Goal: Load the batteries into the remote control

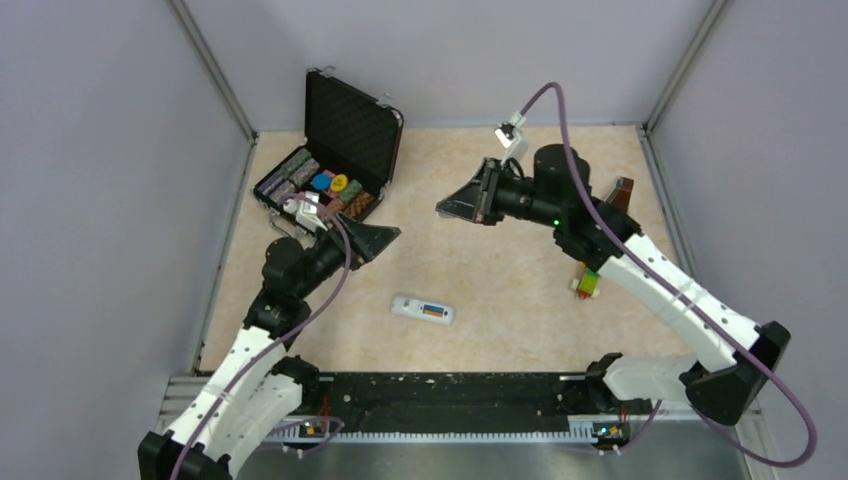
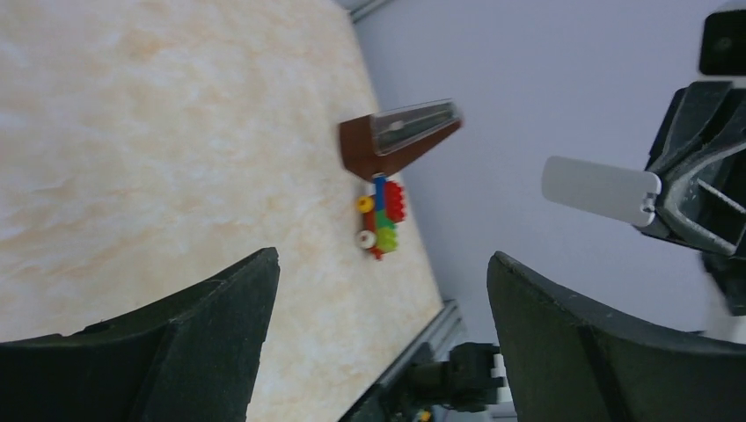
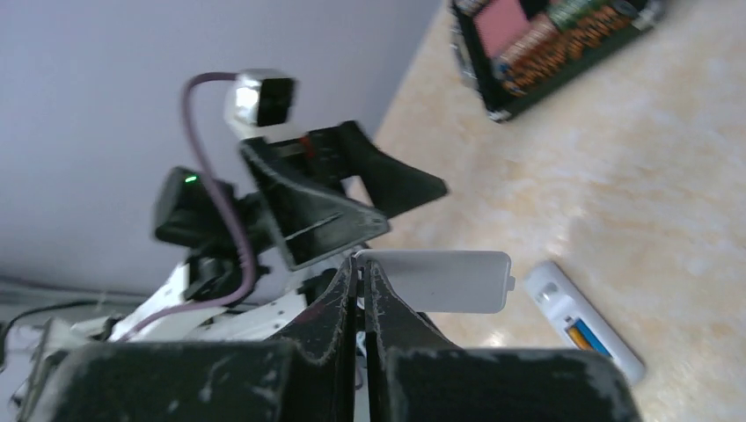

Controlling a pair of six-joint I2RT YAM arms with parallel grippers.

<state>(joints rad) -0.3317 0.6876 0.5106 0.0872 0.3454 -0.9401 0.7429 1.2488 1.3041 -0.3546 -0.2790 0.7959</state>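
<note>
Remote control (image 1: 423,310), white, batteries (image 1: 433,312) in slot; right gripper (image 3: 361,264) tight on cover (image 3: 440,280), left gripper (image 2: 383,257) wide.

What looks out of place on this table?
The remote lies with its back open, batteries showing. Its white cover is off, pinched in the right claw in the air. Nothing looks spilled or broken.

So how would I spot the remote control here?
Look at the beige table, roughly centred toward its near edge. The remote control lies there alone: a slim white bar showing orange and blue batteries, unlike the plain white cover pinched in the right gripper.
</note>
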